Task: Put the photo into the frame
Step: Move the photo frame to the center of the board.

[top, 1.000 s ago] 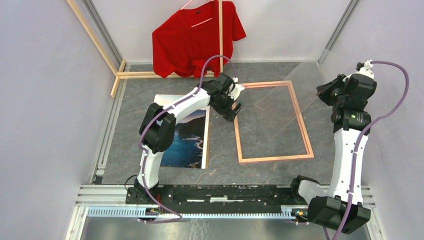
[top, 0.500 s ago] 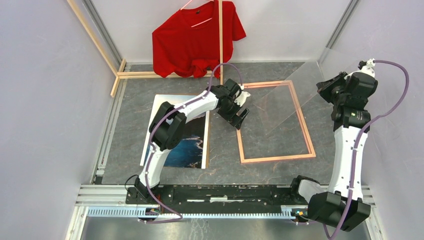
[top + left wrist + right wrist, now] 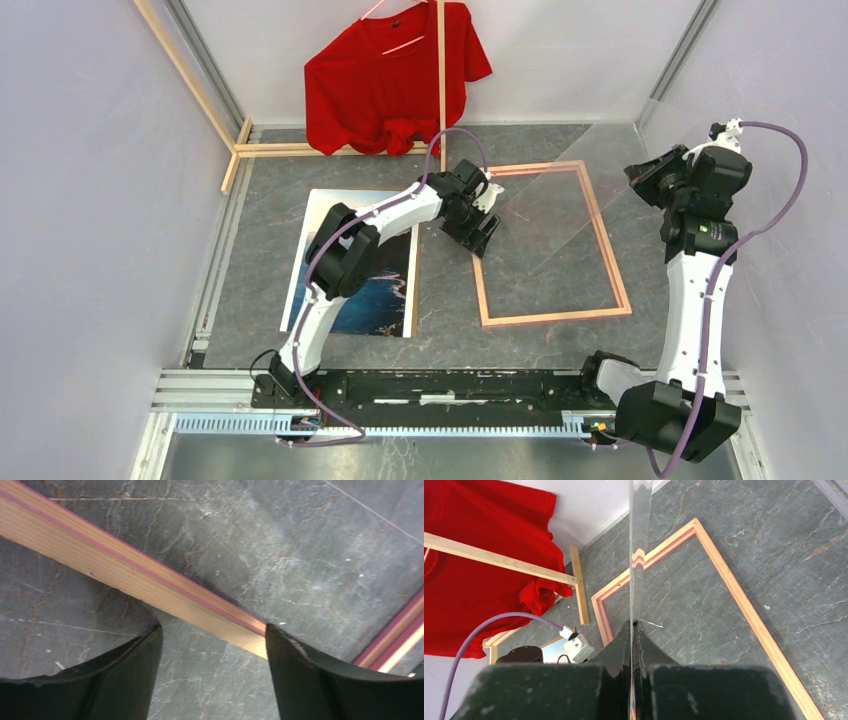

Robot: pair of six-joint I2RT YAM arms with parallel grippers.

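Observation:
The frame (image 3: 550,316) lies flat at the table's middle right, pale wood side up with a pink inner strip. The photo (image 3: 375,290) lies face up to its left, partly under the left arm. My left gripper (image 3: 482,230) is open and empty, low over the frame's left bar near its middle. In the left wrist view that bar (image 3: 125,575) runs slantwise just beyond my open gripper (image 3: 212,665). My right gripper (image 3: 650,172) is shut on a clear pane (image 3: 590,190), held tilted above the frame. The right wrist view shows the pane (image 3: 636,555) edge-on between the shut jaws.
A brown backing board (image 3: 413,290) shows under the photo's right edge. A red shirt (image 3: 390,75) hangs on a wooden-stick rack (image 3: 240,150) at the back. Pale walls close in on the left, back and right. A metal rail runs along the near edge.
My left gripper has moved down and slightly right, onto the frame's left bar. My right gripper has shifted a little left with the clear pane.

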